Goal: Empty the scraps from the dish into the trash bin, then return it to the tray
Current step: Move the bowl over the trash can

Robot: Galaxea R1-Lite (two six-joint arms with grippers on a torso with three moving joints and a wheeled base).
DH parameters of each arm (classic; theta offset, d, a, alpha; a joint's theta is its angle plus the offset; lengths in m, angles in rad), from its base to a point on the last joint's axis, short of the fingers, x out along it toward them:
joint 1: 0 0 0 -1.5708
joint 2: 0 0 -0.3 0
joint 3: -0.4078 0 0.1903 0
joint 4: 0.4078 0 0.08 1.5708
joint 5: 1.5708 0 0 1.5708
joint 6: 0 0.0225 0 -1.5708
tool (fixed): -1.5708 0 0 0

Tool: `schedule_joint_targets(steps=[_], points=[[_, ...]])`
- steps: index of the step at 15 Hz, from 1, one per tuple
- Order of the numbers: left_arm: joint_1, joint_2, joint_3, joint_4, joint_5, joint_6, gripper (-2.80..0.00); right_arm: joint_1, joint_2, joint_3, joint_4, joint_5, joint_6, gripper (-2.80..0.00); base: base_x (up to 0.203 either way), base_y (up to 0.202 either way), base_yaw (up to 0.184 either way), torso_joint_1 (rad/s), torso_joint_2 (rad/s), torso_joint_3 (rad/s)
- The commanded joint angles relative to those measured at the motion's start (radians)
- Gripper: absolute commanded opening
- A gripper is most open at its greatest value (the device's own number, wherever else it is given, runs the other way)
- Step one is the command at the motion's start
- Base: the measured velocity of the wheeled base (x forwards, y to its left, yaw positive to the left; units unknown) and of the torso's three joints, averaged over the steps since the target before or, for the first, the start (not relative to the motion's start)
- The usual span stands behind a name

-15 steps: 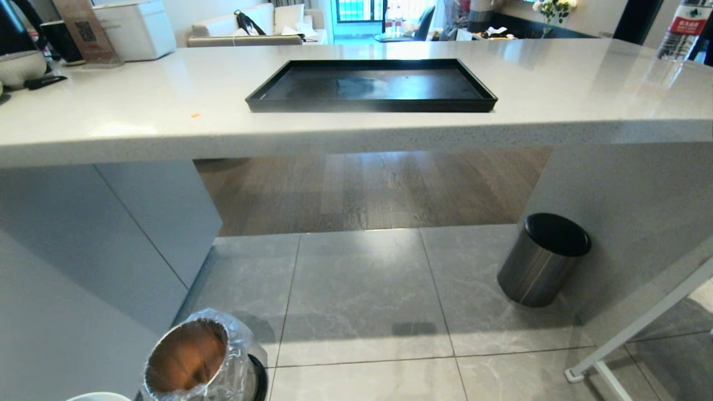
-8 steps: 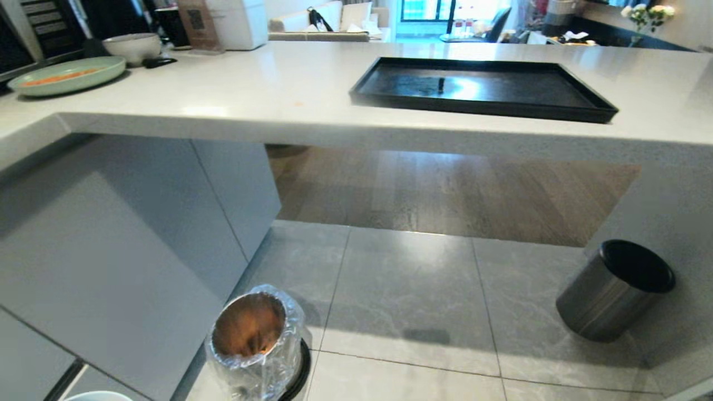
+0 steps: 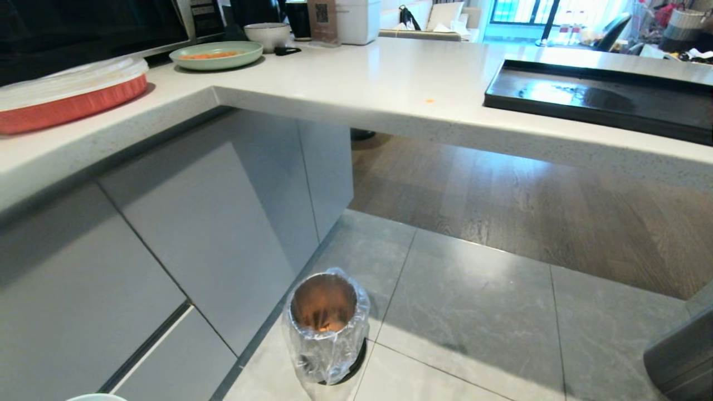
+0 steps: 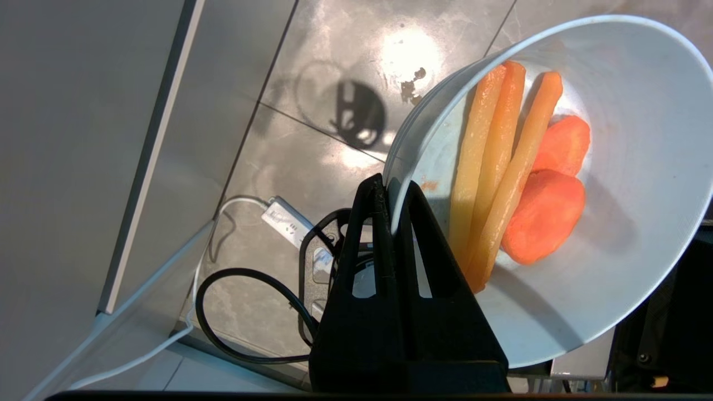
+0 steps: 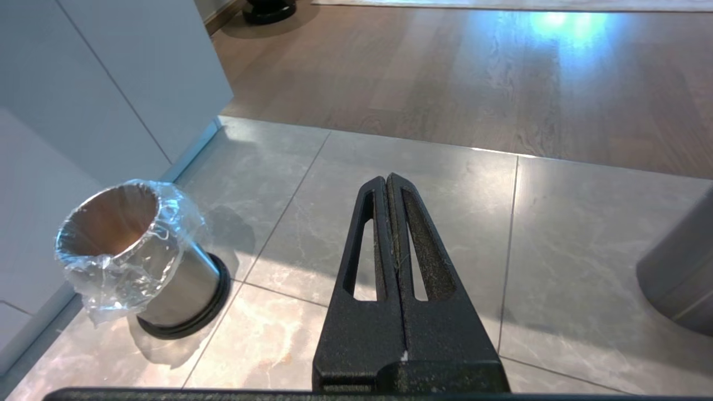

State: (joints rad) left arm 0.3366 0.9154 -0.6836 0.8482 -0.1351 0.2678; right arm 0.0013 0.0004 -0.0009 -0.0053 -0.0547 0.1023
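Note:
My left gripper (image 4: 392, 192) is shut on the rim of the dish (image 4: 624, 267), a pale blue bowl held above the floor tiles. Inside lie the scraps: pale yellow-orange sticks (image 4: 493, 167) and two orange carrot slices (image 4: 543, 217). In the head view only a sliver of the dish's rim (image 3: 96, 397) shows at the bottom left edge. The trash bin (image 3: 325, 317), lined with a crinkled clear bag, stands on the floor by the cabinet, also in the right wrist view (image 5: 128, 245). The black tray (image 3: 640, 106) lies on the counter at the right. My right gripper (image 5: 387, 178) hangs shut and empty over the tiles.
A brushed-steel bin (image 3: 682, 356) stands at the right edge. On the counter are a green plate (image 3: 216, 54), a greyish bowl (image 3: 268, 34), a covered red dish (image 3: 67, 94) and an orange crumb (image 3: 429, 101). A power strip (image 4: 287, 220) with cables lies on the floor.
The whole head view has swung left: the tray and steel bin slid toward the right edge, and the lined bin now sits nearer the middle. The dish's rim stays at the bottom left.

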Motion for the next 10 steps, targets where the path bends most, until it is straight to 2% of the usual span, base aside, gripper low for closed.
schedule_joint_targets(steps=[1,6,10], points=[[-0.001,-0.006,-0.001,0.005,-0.001,0.002,-2.8,0.0,0.0,-0.001,-0.001,-0.001,-0.001,-2.8,0.0,0.0,0.0,0.0,0.0,0.0],[-0.004,-0.04,-0.014,0.002,-0.007,-0.001,-2.8,0.0,0.0,0.0,-0.001,-0.001,0.0,-2.8,0.0,0.0,0.0,0.0,0.0,0.0],[-0.041,-0.104,-0.004,0.006,-0.008,-0.003,-2.8,0.0,0.0,-0.001,-0.001,-0.001,0.0,-2.8,0.0,0.0,0.0,0.0,0.0,0.0]])
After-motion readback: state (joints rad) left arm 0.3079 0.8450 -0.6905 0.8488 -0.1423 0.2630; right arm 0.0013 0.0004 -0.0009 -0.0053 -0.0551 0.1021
